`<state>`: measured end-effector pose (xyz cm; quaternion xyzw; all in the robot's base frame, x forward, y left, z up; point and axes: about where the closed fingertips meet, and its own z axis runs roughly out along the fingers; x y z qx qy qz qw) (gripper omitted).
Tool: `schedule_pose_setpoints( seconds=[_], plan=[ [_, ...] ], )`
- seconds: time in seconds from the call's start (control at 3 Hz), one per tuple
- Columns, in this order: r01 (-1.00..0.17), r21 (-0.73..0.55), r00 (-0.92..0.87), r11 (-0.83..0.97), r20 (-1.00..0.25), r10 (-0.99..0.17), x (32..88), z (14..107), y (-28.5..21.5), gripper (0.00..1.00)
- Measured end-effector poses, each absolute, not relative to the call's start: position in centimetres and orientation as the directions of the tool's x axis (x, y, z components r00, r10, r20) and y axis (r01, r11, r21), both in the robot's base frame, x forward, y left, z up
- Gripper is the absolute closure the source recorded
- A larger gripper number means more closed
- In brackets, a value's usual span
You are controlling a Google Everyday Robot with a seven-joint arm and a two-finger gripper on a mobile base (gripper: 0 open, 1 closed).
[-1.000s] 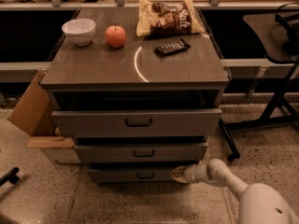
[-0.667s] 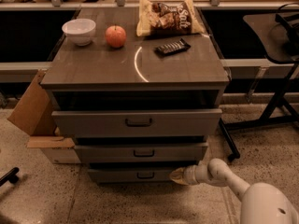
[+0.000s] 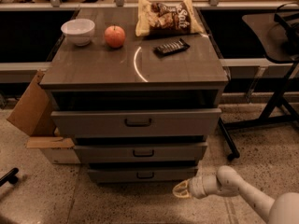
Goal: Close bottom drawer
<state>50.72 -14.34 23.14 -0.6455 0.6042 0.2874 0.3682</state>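
Item 1. Table point(image 3: 93, 69): grey-brown, wood-look, three drawers stacked in its front, filling the middle of the camera view.

Item 2. Bottom drawer point(image 3: 112, 175): lowest and narrowest front, at 6 o'clock from the table top. It has a small black bar handle point(image 3: 145, 175) at its centre. A dark gap runs along the top of its front.

Item 3. Middle drawer point(image 3: 107, 153): directly at 12 o'clock from the bottom drawer, with a slightly wider front.

Item 4. Top drawer point(image 3: 88, 122): the tallest and widest front, with a deep dark opening above it.

Item 5. My end effector point(image 3: 181, 189): low to the floor, at 4 o'clock from the bottom drawer's handle and just below the right end of that front. It is together; I cannot tell whether it touches the drawer. My arm point(image 3: 233, 188) runs off toward 4 o'clock.

Item 6. On the table top: white bowl point(image 3: 78, 31) at 10 o'clock, apple point(image 3: 114, 36) just beside it at 3 o'clock, snack bag point(image 3: 168, 17) at 1 o'clock, and a dark wrapped bar point(image 3: 171, 47) at 6 o'clock from the bag.

Item 7. Cardboard box point(image 3: 30, 108): on the floor, against the table at 9 o'clock.
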Motion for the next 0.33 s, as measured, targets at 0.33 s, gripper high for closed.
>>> schedule_pose_setpoints(
  seconds=[0.33],
  plan=[
    [-0.981,-0.179,0.189,-0.071,-0.829,-0.526,46.43,26.24,-14.95,1.0]
  ],
)
